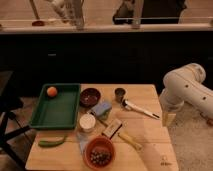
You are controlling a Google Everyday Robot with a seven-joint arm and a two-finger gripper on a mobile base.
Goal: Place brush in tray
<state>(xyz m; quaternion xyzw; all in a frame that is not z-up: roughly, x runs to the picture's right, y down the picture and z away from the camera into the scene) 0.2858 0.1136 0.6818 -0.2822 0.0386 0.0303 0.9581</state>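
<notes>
End effector (169, 118) sits centre-right, can't tell if it's apart or together. I'd grab the brush (141, 109) mid-handle, lift high, head left to the tray (57, 112).

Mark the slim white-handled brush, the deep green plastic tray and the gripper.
slim white-handled brush (141, 109), camera view, mid-handle.
deep green plastic tray (59, 111), camera view, bare floor.
gripper (168, 118), camera view, lower end, by the right edge of the wooden table (152, 131).
</notes>
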